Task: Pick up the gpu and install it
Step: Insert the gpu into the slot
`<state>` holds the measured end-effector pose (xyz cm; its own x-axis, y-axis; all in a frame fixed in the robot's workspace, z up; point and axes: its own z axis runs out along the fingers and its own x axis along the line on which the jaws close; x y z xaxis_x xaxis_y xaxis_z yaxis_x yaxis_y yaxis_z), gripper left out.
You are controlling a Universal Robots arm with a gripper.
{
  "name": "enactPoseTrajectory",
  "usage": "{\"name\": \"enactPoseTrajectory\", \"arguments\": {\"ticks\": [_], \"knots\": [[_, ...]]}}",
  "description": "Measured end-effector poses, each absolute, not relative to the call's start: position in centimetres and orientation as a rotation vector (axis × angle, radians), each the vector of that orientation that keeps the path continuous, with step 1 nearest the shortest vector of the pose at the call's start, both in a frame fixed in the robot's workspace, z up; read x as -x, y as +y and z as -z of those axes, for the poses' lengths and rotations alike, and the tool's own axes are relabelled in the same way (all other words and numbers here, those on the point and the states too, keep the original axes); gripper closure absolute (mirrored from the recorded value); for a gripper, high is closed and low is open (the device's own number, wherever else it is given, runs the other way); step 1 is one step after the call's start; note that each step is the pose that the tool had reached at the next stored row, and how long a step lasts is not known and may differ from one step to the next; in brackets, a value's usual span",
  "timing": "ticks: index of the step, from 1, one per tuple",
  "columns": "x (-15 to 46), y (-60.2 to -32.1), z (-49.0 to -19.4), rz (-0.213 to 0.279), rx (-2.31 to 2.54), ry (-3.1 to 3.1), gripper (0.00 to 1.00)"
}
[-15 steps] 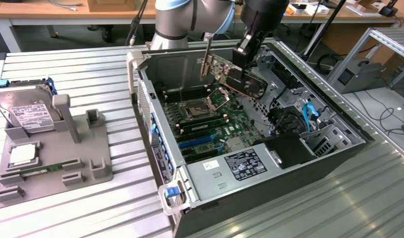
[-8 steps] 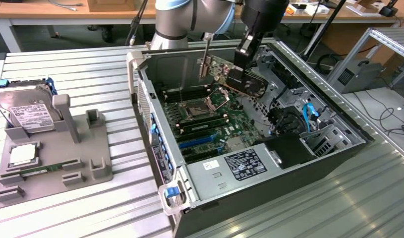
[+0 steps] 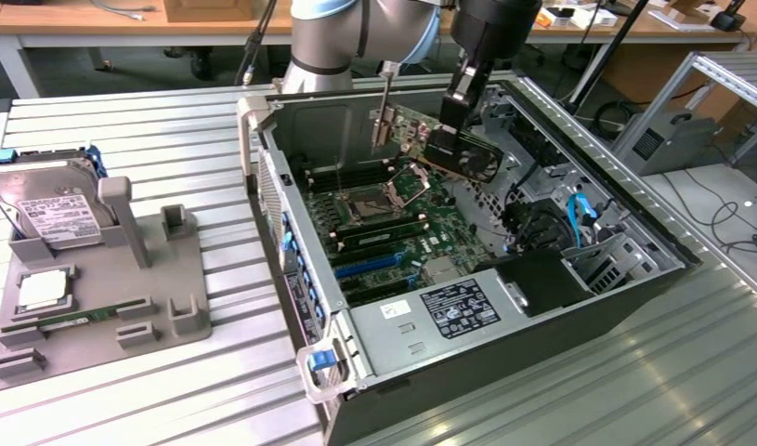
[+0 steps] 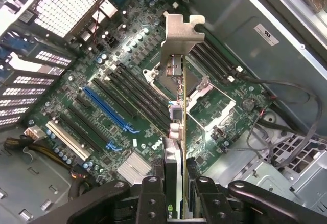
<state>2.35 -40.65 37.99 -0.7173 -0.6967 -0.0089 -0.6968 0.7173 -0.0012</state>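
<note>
Now my gripper (image 4: 178, 191) is clenched on the gpu (image 4: 181, 29), which hangs above the motherboard (image 4: 135, 42) inside the case. If the card is skewed, I judge its edge could miss the slots (image 4: 110, 109) and strike nearby parts.

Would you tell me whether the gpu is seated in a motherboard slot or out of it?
Out. The pincer holds the gpu above the motherboard, inside the open case, touching no slot.
</note>
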Motion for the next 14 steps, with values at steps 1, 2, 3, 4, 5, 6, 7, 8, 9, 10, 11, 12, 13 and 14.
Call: {"name": "enactPoseTrajectory", "arguments": {"ticks": [1, 2, 3, 4, 5, 6, 7, 8, 9, 10, 11, 12, 13, 14], "knots": [[-2.35, -40.65, -37.98, -0.004, 1.198, 2.895, 0.73], [-2.35, -40.65, -37.98, -0.004, 1.218, 2.886, 0.73], [-2.35, -40.65, -37.99, -0.004, 1.244, 2.875, 0.73], [-2.35, -40.65, -37.98, -0.004, 1.261, 2.868, 0.73], [-2.35, -40.65, -37.98, -0.004, 1.276, 2.861, 0.73], [-2.35, -40.65, -37.98, -0.004, 1.294, 2.853, 0.73], [-2.35, -40.65, -37.98, -0.004, 1.308, 2.847, 0.73], [-2.35, -40.65, -37.98, -0.004, 1.324, 2.839, 0.73], [-2.35, -40.65, -37.98, -0.004, 1.342, 2.831, 0.73], [-2.35, -40.65, -37.98, -0.004, 1.358, 2.823, 0.73], [-2.35, -40.65, -37.98, -0.004, 1.368, 2.818, 0.73], [-2.35, -40.65, -37.98, -0.004, 1.376, 2.814, 0.73], [-2.35, -40.65, -37.98, -0.004, 1.388, 2.809, 0.73], [-2.35, -40.65, -37.98, -0.005, 1.407, 2.799, 0.73]]}}
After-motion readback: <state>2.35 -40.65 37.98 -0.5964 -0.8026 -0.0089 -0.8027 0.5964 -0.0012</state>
